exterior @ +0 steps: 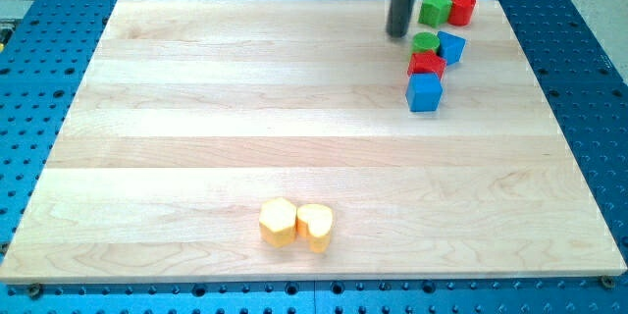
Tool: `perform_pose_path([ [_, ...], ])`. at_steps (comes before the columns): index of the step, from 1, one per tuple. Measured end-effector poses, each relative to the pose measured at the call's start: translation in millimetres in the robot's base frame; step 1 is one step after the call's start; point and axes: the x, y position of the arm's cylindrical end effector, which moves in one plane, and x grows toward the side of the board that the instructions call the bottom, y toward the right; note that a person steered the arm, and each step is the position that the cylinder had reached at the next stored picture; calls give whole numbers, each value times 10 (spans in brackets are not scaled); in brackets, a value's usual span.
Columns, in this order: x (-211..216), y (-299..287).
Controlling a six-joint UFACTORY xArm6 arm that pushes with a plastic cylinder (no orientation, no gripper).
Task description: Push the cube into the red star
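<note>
The blue cube (425,92) sits at the tabletop's (245,108) upper right, touching the red star (427,64) just above it. My tip (396,34), a plain rod with nothing to pinch, stands upright, left of the star.

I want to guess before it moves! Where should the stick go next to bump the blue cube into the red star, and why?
Probably my tip should swing down to just below the blue cube. The cube already sits right under the red star, so a short push toward the view's top should press them together. My tip now stands up-left of that cluster, on the wrong side.
</note>
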Motion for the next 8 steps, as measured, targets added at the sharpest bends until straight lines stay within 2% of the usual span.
perform_pose_path([
  [1, 538, -197],
  [2, 1006, -153],
  [4, 1683, -153],
  [5, 1842, 22],
  [7, 1706, 212],
  [8, 1400, 210],
])
